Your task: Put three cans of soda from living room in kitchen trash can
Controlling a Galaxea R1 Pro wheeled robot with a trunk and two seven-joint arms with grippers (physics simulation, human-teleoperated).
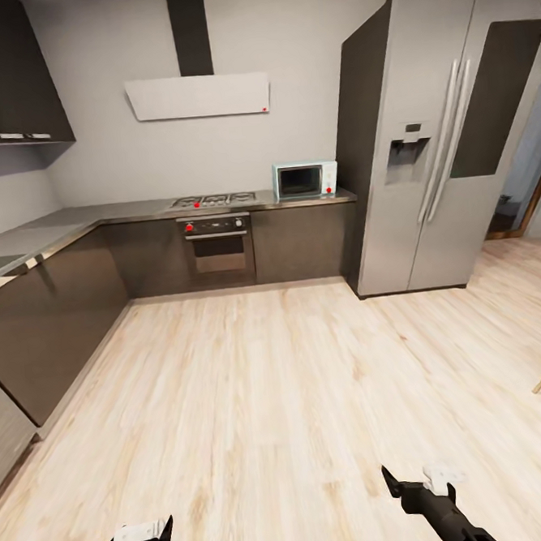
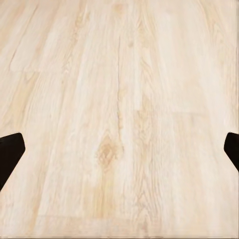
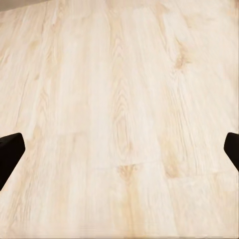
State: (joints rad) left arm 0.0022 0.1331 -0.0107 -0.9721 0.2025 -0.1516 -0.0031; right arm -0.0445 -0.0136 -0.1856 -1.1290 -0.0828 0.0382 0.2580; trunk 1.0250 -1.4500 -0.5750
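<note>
robot in kitchen, facing oven (image 1: pixel 219 248) and fridge (image 1: pixel 423 144). left gripper (image 2: pixel 119 152), right gripper (image 3: pixel 119 149): jaws spread wide, empty. risk: no cans aboard, trip wasted; base may clip counter (image 1: pixel 24 237).

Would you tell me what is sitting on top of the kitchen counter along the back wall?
On the counter sit a gas hob and a small pale microwave beside the fridge. The microwave's inside is too dark to tell.

Kitchen layout: L-shaped grey counter (image 1: pixel 71 221) ran along the left wall and back wall. Built-in black oven (image 1: pixel 218 248) sat under the gas hob (image 1: pixel 213 200); pale flat extractor hood (image 1: pixel 198 95) hung above. Small pale-blue microwave (image 1: pixel 305 180) stood right of the hob, beside the tall silver double-door fridge (image 1: pixel 435 143).
</note>
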